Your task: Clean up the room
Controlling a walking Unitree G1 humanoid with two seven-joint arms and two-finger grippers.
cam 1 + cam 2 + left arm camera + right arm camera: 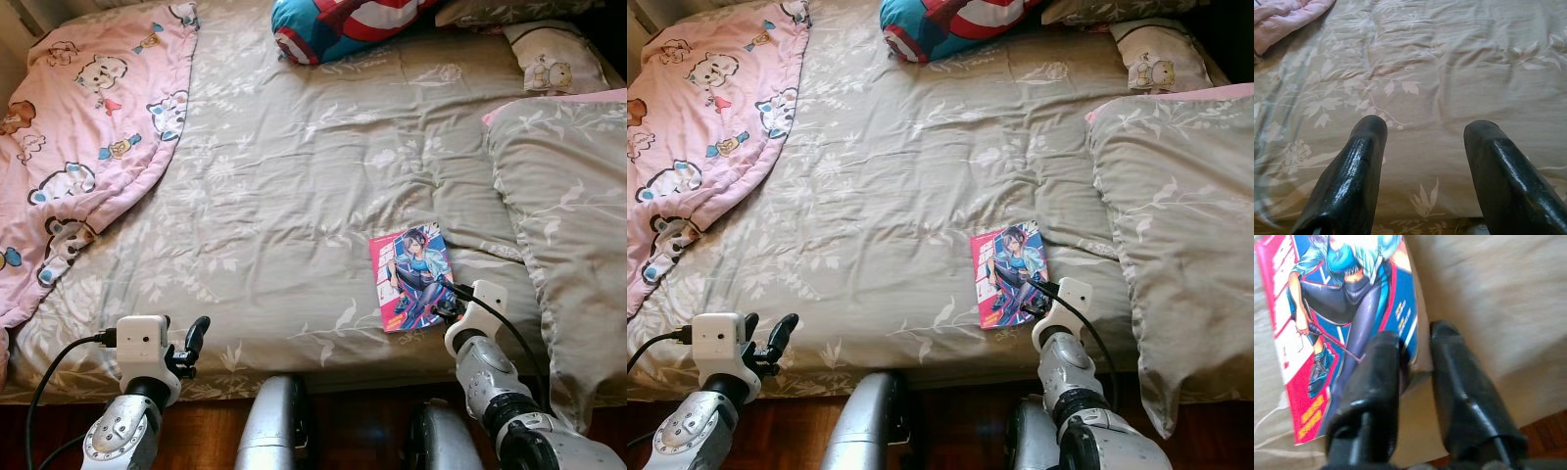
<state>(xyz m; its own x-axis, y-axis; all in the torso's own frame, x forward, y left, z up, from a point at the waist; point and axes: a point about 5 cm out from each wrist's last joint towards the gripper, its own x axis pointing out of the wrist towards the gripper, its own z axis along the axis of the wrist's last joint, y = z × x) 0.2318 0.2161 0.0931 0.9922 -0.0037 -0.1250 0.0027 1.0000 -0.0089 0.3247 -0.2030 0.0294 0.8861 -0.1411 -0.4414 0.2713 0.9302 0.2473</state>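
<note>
At the bed's (294, 196) near edge, the right tool (1418, 345) pinches the near corner of the comic book (411, 276) (one finger on the cover, one beside it). The left tool (193, 340) hovers open over the sheet. Farther off lie a pink blanket (88, 117) and pillows (563, 196).

comic book (1009, 275) flat on grey floral bedspread (901, 196) | right gripper (1036, 297) at its near corner

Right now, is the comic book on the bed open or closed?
Closed. The comic book lies flat on the bedsheet, front cover up, no inside pages showing.
</note>
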